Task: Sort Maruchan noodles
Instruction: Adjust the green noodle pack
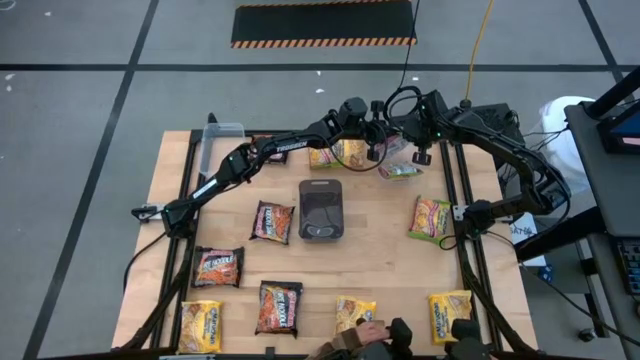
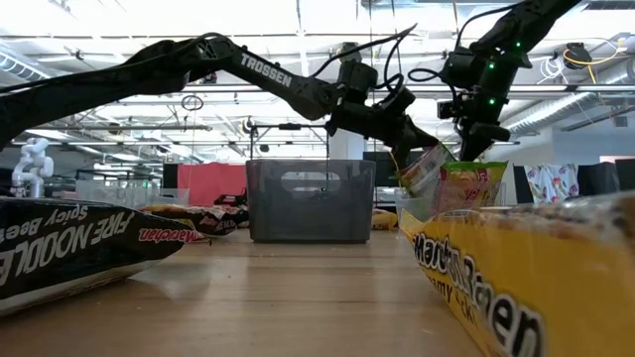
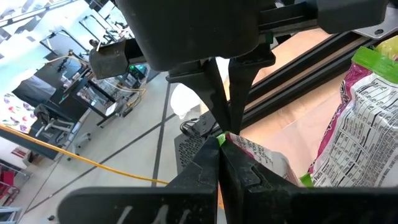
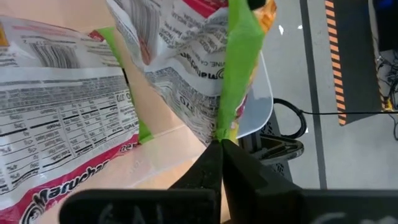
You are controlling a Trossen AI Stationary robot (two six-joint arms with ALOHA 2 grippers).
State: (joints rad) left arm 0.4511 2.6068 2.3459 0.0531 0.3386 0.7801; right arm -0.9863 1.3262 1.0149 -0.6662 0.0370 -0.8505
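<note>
Noodle packets lie scattered over the tabletop point(image 1: 380, 270) from above; both tools meet at its far edge, the left tool point(image 1: 372, 152) by the right tool point(image 1: 420, 155). Low view: a green-edged packet point(image 2: 429, 167) hangs tilted, long axis steep. Wrist views: each tool is clenched on its green seam. Next, probably one lets go.

A person's hand point(image 1: 368, 335) is cut off by the high view's bottom edge. In the low view, a yellow packet point(image 2: 526, 273) runs off the right edge, blurred.
</note>
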